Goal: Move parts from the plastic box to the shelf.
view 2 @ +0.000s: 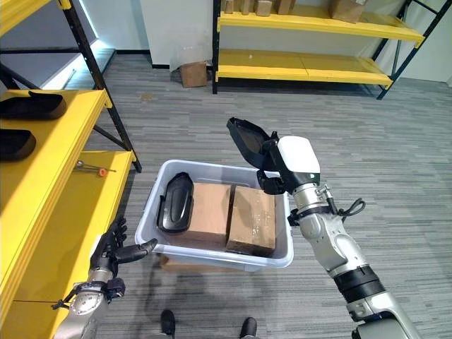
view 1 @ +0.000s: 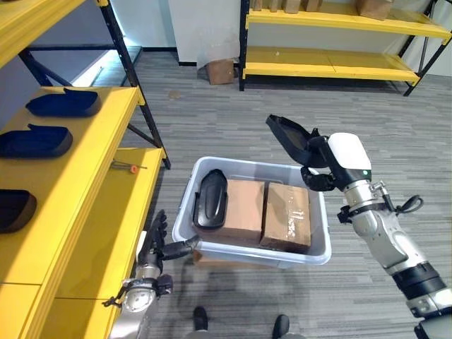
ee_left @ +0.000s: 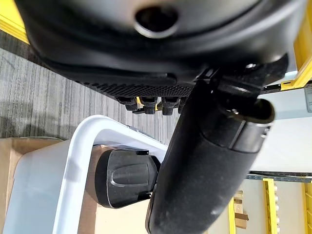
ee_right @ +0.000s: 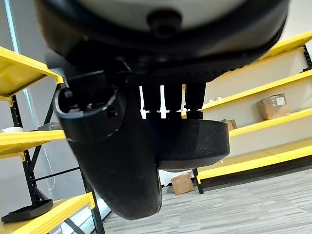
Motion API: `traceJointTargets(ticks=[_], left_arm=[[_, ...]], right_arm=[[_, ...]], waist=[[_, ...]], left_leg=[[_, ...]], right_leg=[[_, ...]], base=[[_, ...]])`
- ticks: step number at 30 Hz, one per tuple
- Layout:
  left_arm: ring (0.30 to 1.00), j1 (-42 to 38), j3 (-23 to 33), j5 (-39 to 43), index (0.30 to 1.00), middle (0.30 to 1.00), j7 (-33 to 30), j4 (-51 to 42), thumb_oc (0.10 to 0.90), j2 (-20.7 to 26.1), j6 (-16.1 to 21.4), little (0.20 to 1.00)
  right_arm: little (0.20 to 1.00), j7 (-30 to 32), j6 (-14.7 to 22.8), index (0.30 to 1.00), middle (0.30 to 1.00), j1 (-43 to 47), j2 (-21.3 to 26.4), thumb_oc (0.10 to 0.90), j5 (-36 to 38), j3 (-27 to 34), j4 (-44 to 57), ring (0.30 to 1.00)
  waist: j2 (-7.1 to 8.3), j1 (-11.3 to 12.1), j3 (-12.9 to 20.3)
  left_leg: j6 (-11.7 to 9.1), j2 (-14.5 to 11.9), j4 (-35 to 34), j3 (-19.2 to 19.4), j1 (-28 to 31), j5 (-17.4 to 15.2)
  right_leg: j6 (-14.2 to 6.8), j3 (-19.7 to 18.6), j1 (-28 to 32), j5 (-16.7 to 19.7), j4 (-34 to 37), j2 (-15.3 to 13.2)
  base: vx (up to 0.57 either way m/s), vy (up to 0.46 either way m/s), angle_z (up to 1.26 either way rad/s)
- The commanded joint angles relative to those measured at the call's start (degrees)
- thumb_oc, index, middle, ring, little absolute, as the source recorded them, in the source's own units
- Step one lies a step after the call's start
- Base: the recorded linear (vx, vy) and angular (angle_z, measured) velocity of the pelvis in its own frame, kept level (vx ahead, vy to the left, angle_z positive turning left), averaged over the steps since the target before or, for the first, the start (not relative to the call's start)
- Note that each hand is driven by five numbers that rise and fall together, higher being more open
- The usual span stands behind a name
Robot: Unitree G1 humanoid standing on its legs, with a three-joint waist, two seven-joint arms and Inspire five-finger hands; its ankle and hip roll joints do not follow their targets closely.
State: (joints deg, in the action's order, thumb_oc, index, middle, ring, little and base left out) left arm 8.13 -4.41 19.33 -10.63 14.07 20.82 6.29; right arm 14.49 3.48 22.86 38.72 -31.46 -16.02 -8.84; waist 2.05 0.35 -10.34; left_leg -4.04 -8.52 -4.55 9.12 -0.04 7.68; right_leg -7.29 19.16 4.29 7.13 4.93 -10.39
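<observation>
Along the left side, a yellow shelf is seen with three dark parts lying on its middle level, and right of it a grey plastic box sits on a cardboard box, holding two cardboard boxes and one black part. Above the box's far right corner, another black part is gripped by the right hand. Near the box's near left corner, the left hand is held with fingers relaxed and grasps nothing.

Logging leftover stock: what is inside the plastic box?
The plastic box holds one black part and two cardboard boxes. Whatever sits beneath the cardboard is covered.
</observation>
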Motion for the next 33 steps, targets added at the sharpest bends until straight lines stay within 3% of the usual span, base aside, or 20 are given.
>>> traceJointTargets(ticks=[1,7,10,13,15,16,17,18,20,21,22,24,27,30,32,33], left_arm=[[1.0,-2.8,0.8,-1.9,1.0,1.0,-0.3,-1.7,0.9,1.7,4.5,1.0],[1.0,-1.6,0.7,-0.8,1.0,1.0,-1.1,-2.4,0.9,0.4,4.5,1.0],[1.0,-0.3,0.8,-2.9,1.0,1.0,-1.2,-2.2,0.9,0.3,4.1,1.0],[1.0,-1.0,-0.1,-3.9,1.0,1.0,-1.2,-0.5,0.9,0.4,4.2,1.0],[1.0,-1.2,-0.1,-4.1,1.0,1.0,-1.1,-0.4,0.9,0.5,4.4,1.0],[1.0,-1.6,-0.2,-4.3,1.0,1.0,-1.3,-0.3,0.9,0.3,4.7,1.0],[1.0,-1.7,-0.3,-4.3,1.0,1.0,-1.3,-0.2,0.9,0.4,4.7,1.0],[1.0,-2.1,-0.6,-4.3,1.0,1.0,-1.5,-0.1,0.9,0.3,4.9,1.0],[1.0,-3.9,-1.0,-3.7,1.0,1.0,-2.1,-0.3,0.9,0.1,5.0,1.0],[1.0,-4.3,-0.9,-3.6,1.0,1.0,-2.0,-0.3,0.9,0.0,5.1,1.0],[1.0,-4.5,-1.1,-3.6,1.0,1.0,-1.9,-0.5,0.9,-0.1,5.2,1.0],[1.0,-4.6,-1.4,-4.0,1.0,1.0,-1.5,-0.7,0.9,-0.6,4.9,1.0],[1.0,-3.7,-2.1,-5.3,1.0,1.0,-0.3,-1.0,0.9,-1.1,4.5,1.0],[1.0,-2.3,-1.3,-6.1,1.0,1.0,0.6,-2.2,0.9,-0.4,4.6,1.0],[1.0,-1.2,-0.2,-6.6,1.0,1.0,0.5,-2.2,0.9,-0.1,4.6,1.0],[1.0,-1.1,-0.2,-6.6,1.0,1.0,0.5,-2.3,0.9,0.0,4.6,1.0]], right_arm=[[0.3,4.0,3.1,0.3,0.3,8.4,2.1,0.4,0.0,2.3,4.1,0.3],[0.3,4.8,4.2,0.3,0.3,13.1,1.8,0.4,2.1,-0.4,5.0,0.3],[0.3,6.0,5.1,0.3,0.3,15.5,1.7,0.4,3.1,-1.1,6.0,0.3],[0.3,7.5,4.7,0.3,0.3,16.1,2.9,0.4,1.1,-1.0,6.1,0.3],[0.3,7.7,4.6,0.3,0.3,15.9,3.3,0.4,1.0,-0.7,6.6,0.3],[0.3,8.3,4.7,0.3,0.3,14.6,3.6,0.4,0.7,0.3,7.8,0.3],[0.3,8.3,4.7,0.3,0.3,14.4,3.6,0.4,0.7,0.4,7.9,0.3],[0.3,8.8,4.6,0.3,0.3,13.5,3.8,0.4,0.2,1.0,8.3,0.3],[0.3,9.7,4.4,0.3,0.3,10.8,4.0,0.4,0.3,3.1,9.9,0.3],[0.3,9.9,4.2,0.3,0.3,9.8,4.2,0.4,0.4,3.8,9.9,0.3],[0.3,9.6,4.2,0.3,0.3,8.3,4.2,0.4,0.8,4.9,10.4,0.3],[0.3,9.3,4.2,0.3,0.3,5.7,4.3,0.4,1.8,7.7,11.6,0.3],[0.3,8.8,3.9,0.3,0.3,1.8,3.8,0.4,2.4,11.7,12.5,0.3],[0.3,8.7,3.6,0.3,0.3,0.4,2.6,0.4,2.5,13.6,13.1,0.3],[0.3,8.6,3.3,0.3,0.3,-0.4,0.9,0.4,1.5,14.5,14.3,0.3],[0.3,8.6,3.2,0.3,0.3,-0.5,0.9,0.4,1.5,14.5,14.4,0.3]], waist=[[0.74,1.6,6.1],[-0.95,3.3,5.0],[-2.7,5.8,1.9],[-3.4,6.2,0.3],[-3.18,6.2,0.0],[-2.63,5.5,-0.2],[-2.58,5.6,-0.2],[-2.29,5.1,-0.2],[-1.56,3.3,0.4],[-1.5,3.1,0.6],[-1.64,2.8,1.1],[-2.16,1.5,2.2],[-2.51,1.2,3.8],[-2.24,2.0,4.3],[-1.43,3.1,4.6],[-1.26,3.0,4.6]], left_leg=[[-2.4,-6.4,0.0,-1.8,3.3,-2.1],[-4.9,-10.1,1.5,-5.3,0.0,1.7],[-7.9,-12.2,2.4,-7.1,-3.8,9.0],[-8.2,-12.0,2.1,-6.1,-6.8,13.5],[-7.7,-11.7,3.2,-5.0,-7.3,12.9],[-7.3,-12.4,7.6,-1.4,-6.4,9.5],[-7.2,-12.3,8.2,-1.4,-6.5,9.0],[-6.6,-12.9,11.1,1.1,-6.1,6.8],[-6.0,-15.1,22.1,8.2,-3.2,1.6],[-5.8,-14.6,23.3,7.9,-2.0,-0.2],[-5.7,-13.8,22.9,7.2,-0.6,-2.7],[-4.6,-10.5,15.3,7.7,2.8,-8.1],[-3.1,-7.2,6.1,7.4,5.2,-8.5],[-1.6,-3.8,2.8,6.4,6.3,-8.8],[0.2,-0.3,1.1,4.9,6.4,-9.5],[0.4,0.0,1.0,4.8,6.5,-9.5]], right_leg=[[-1.3,0.1,-1.6,-5.8,-6.5,0.1],[1.4,2.3,-0.6,-7.5,-5.6,4.4],[2.8,5.6,-0.2,-8.3,-4.3,6.3],[3.0,9.8,0.2,-7.6,-2.9,5.5],[2.9,10.5,0.0,-7.1,-2.7,4.9],[2.8,11.4,-0.3,-7.2,-2.7,3.9],[2.7,11.3,-0.2,-7.3,-2.7,3.8],[2.9,12.5,-0.6,-7.2,-3.1,3.1],[4.0,16.5,-1.4,-7.8,-4.6,1.6],[4.2,17.2,-1.7,-7.7,-5.1,1.2],[3.8,18.2,-1.9,-7.7,-5.9,0.5],[1.7,19.7,-2.2,-6.3,-7.2,-1.7],[-1.0,20.7,-2.0,-3.5,-8.6,-5.3],[-2.8,21.4,-1.8,-1.0,-9.2,-8.8],[-4.8,23.1,-0.9,1.2,-9.1,-12.2],[-4.9,23.2,-0.8,1.4,-9.1,-12.5]], base=[[-0.02,-0.094,0.02],[-0.07,-0.212,0.2],[-0.14,-0.151,0.24],[-0.14,-0.053,0.94],[-0.1,-0.044,0.54],[-0.04,-0.054,0.66],[-0.09,-0.07,0.65],[-0.1,-0.021,0.82],[-0.16,-0.019,0.82],[-0.09,0.074,1.13],[-0.03,0.174,1.14],[0.01,0.272,0.98],[0.02,0.284,1.16],[0.0,0.31,0.48],[-0.02,0.317,0.41],[-0.02,0.309,0.63]])
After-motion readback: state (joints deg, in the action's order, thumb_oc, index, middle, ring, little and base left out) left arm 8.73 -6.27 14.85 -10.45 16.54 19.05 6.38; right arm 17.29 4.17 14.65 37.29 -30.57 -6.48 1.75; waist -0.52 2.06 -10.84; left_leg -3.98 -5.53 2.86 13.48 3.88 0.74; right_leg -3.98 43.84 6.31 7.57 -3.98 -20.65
